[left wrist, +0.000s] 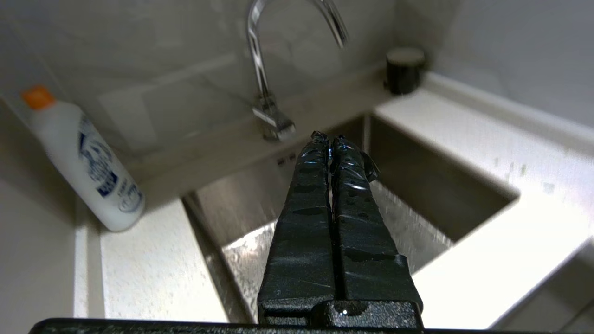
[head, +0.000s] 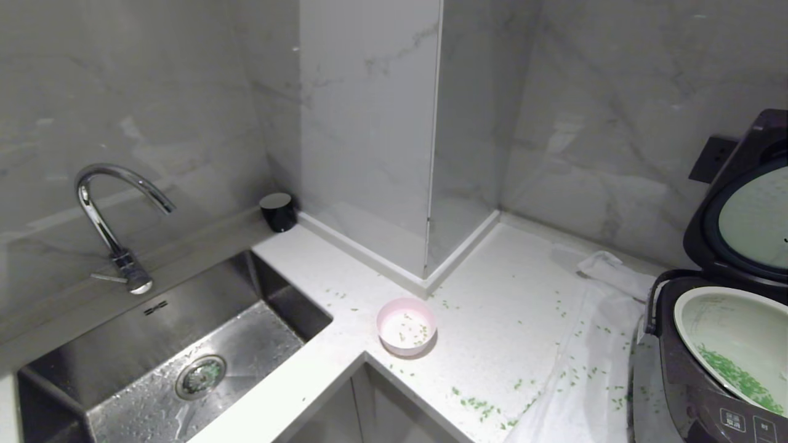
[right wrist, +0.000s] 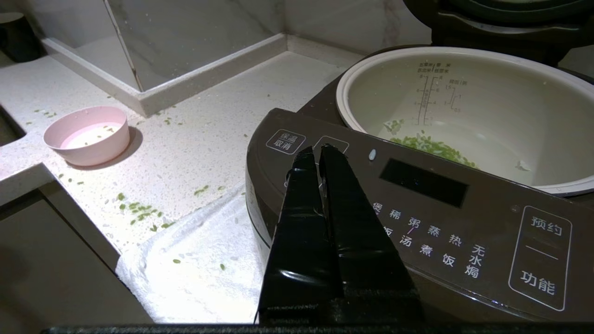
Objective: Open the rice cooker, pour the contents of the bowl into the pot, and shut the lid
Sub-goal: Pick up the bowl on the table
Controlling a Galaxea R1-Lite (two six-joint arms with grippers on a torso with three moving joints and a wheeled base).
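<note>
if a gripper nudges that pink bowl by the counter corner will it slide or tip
Probably slides: the pink bowl looks small, low and wide-bottomed, so tipping seems unlikely. It holds only a few green bits, so it is likely light. The countertop looks smooth.

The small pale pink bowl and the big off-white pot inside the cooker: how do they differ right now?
The small pale pink bowl stands alone on the white speckled counter; the off-white pot sits inside the dark brown rice cooker. The bowl is far smaller than the pot. The bowl holds only a few green bits; the pot holds a heap of green bits. Both are round, upright and pale inside.
</note>
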